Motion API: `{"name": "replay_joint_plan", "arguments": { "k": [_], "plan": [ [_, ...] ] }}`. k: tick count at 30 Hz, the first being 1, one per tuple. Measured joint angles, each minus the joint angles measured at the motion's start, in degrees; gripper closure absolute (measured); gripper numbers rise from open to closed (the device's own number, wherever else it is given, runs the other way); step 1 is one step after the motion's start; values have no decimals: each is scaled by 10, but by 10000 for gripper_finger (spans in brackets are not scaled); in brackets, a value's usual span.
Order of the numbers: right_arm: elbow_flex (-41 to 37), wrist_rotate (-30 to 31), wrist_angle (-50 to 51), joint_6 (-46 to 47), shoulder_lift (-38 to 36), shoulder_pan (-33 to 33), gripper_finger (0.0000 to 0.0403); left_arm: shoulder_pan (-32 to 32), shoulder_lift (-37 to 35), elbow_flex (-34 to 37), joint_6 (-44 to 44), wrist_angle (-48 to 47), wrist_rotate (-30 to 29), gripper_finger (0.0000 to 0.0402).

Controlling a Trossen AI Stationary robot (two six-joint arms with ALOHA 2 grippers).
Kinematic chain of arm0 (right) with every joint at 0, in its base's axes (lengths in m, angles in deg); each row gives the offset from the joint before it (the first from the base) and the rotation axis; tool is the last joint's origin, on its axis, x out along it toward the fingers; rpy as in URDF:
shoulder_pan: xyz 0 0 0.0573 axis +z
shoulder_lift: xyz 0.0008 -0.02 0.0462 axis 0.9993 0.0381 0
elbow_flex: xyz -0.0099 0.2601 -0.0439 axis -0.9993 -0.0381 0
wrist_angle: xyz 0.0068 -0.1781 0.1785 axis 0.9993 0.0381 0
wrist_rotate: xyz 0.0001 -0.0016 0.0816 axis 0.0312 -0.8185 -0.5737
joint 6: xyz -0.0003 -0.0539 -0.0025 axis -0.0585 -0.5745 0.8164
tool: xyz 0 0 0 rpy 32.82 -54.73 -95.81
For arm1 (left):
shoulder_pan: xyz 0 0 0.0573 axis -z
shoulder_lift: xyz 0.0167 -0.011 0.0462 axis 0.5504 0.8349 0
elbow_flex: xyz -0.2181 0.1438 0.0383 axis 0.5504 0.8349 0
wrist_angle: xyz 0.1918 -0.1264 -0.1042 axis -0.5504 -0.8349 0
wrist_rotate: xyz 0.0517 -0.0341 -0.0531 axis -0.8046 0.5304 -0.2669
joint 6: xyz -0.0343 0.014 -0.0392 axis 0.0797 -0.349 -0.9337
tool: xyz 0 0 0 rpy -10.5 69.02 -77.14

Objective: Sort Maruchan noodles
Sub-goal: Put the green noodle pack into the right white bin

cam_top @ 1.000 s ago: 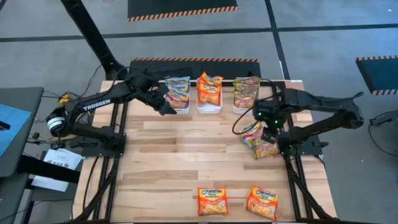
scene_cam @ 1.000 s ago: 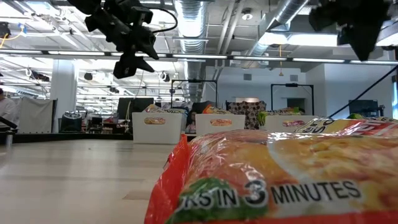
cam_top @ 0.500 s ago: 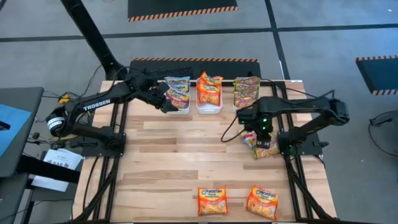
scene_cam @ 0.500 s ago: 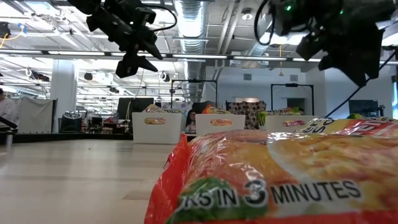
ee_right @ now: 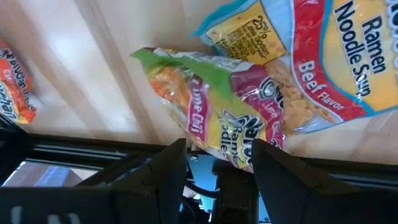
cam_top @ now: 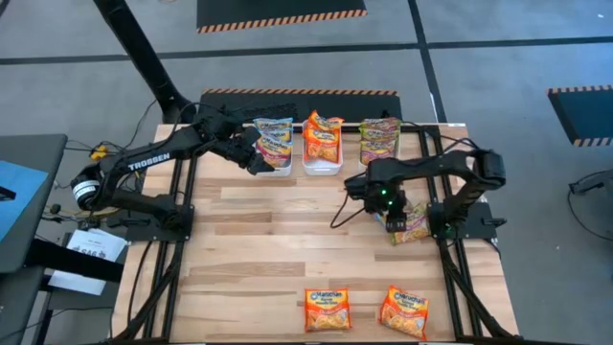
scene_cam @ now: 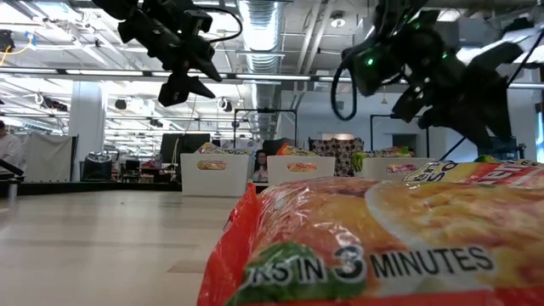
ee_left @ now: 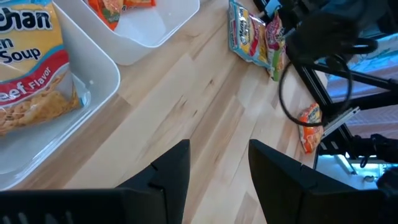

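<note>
— Where packets point(cam_top: 410, 224) lie by the table's point(cam_top: 278, 249) right edge: overlapped pair, green one point(ee_right: 217, 109) over beef one point(ee_right: 311, 68), long axes slanting away from that edge. Two orange ones point(cam_top: 328, 310) flat at the near edge, the rest standing in three trays point(cam_top: 322, 163) at the far edge.

— And the right gripper point(cam_top: 386, 204)?

— Hovers above the pair, fingers point(ee_right: 165, 168) parted halfway, nothing held.

— Left gripper point(cam_top: 257, 158)?

— Raised beside the left tray, parted too, empty.
</note>
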Motion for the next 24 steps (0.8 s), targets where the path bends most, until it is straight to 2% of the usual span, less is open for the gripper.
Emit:
{"name": "replay_joint_plan", "arguments": {
  "k": [10, 24],
  "plan": [
    [-7, 2, -10, -14, 35, -50, 197, 0, 0, 0, 3, -4, 3, 253],
    [-93, 4, -42, -12, 35, -54, 198, 0, 0, 0, 12, -5, -1, 253]
  ]
}}
